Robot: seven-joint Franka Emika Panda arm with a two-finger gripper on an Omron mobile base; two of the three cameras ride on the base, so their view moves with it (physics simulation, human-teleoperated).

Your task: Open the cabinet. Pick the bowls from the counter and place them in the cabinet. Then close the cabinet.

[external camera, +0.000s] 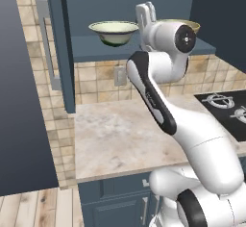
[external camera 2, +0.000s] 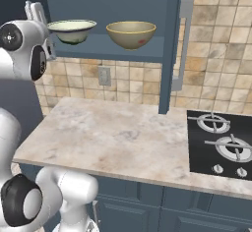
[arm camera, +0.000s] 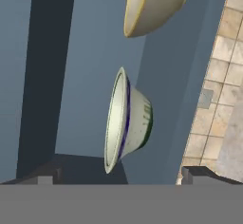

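Observation:
The cabinet (external camera: 91, 48) (external camera 2: 98, 46) stands open, both doors swung out. On its shelf sit the two bowls, upright and side by side: the pale cream-green bowl (external camera: 114, 32) (external camera 2: 72, 30) (arm camera: 128, 121) and the mustard bowl (external camera 2: 131, 33) (arm camera: 156, 4), which my arm half hides in the left base view (external camera: 192, 25). My gripper (arm camera: 117, 175) (external camera: 145, 10) (external camera 2: 37, 9) is raised to shelf height just in front of the cream-green bowl. Its jaws are open and nothing is between them. The hand view is rolled, so the bowls look tipped sideways there. The counter (external camera: 125, 130) (external camera 2: 113, 132) lies below.
The open doors, each with a silver bar handle (external camera: 45, 43) (external camera 2: 182, 44), jut out over the counter on both sides. A black stovetop (external camera 2: 221, 137) (external camera: 226, 103) adjoins the counter's right end. A wall outlet (external camera 2: 104, 75) sits on the tiled backsplash. A tall dark panel (external camera: 19, 101) bounds the left.

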